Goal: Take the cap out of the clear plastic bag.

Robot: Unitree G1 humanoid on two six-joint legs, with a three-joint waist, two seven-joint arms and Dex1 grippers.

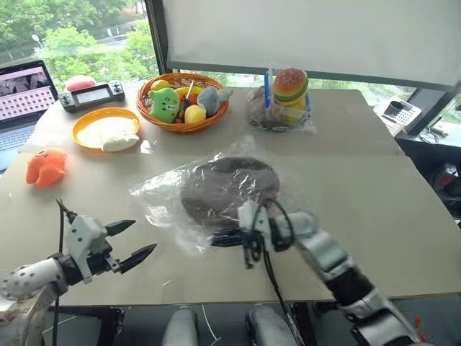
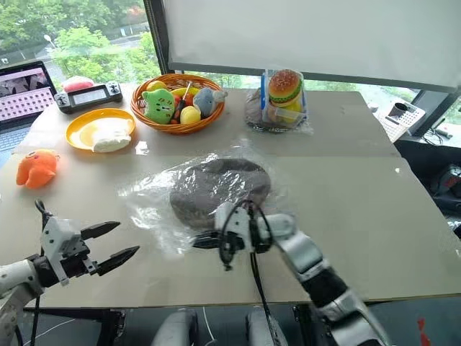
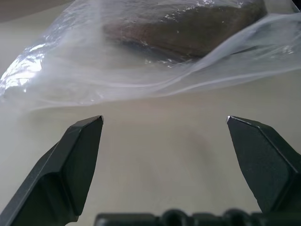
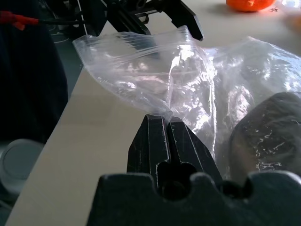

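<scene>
While the right gripper [image 4: 167, 123] is clamped on a fold of the clear plastic bag [image 1: 169, 194] near the bag's 6 o'clock edge, the left gripper [image 1: 134, 241] hangs at about 8 o'clock of the bag with its two black fingers spread wide and nothing between them, close to the plastic but apart from it.

The cap [image 1: 227, 189], brown and round, lies flat inside the bag at the middle of the table [image 1: 374, 194]. It is fully covered by the film, so the task is at its beginning.

I see some risks. The right pinch takes only a thin fold; the film is slippery and may slide out when the arm pulls. If the fingers also caught the cap's cloth through the plastic, which I cannot tell, cap and bag would move together and nothing would come out. If only one side is held, the whole bag can drag toward the near table edge, which is close behind both grippers, and fall.

For open room, the table is free at 3 o'clock of the bag. At 12 o'clock stand the orange wicker basket [image 1: 184, 124] and the burger toy [image 1: 290, 86], well apart. At 10 o'clock is the yellow plate [image 1: 86, 122], and at 9 o'clock the orange plush toy [image 1: 46, 166].
</scene>
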